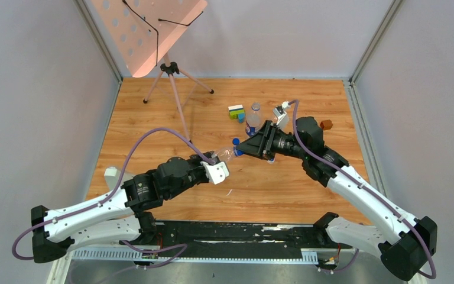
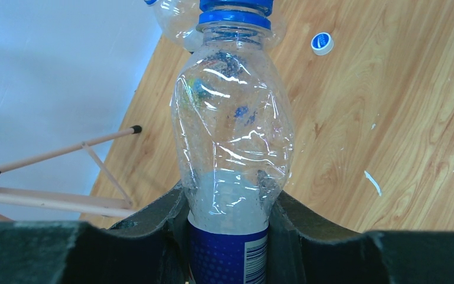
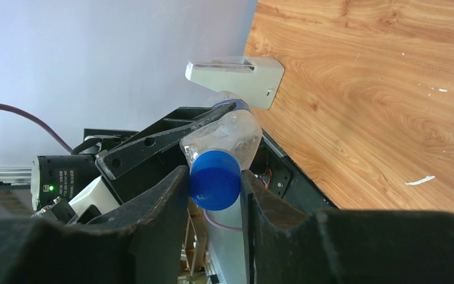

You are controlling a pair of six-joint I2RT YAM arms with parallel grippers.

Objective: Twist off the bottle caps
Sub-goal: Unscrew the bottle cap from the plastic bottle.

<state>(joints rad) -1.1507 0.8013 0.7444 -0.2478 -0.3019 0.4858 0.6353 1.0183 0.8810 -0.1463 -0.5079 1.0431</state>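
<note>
The left arm [image 1: 88,210] and right arm [image 1: 360,186] share white shells, black joints and looping mauve cables [image 1: 148,134].

No legible words or numbers I can make out. Bottle [image 2: 230,136], near end: blue wrap label [image 2: 221,260] shows barcode stripes only. Left arm's black housing [image 3: 56,168]: tiny white print, too blurred to read.

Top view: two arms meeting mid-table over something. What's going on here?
The left gripper is clamped on the body of a clear bottle, holding it off the table with its neck pointed toward the other arm. The right gripper is closed on that bottle's blue cap, which is on the neck, set up to twist it. A loose cap lies on the table, and a second bottle stands farther back.
</note>
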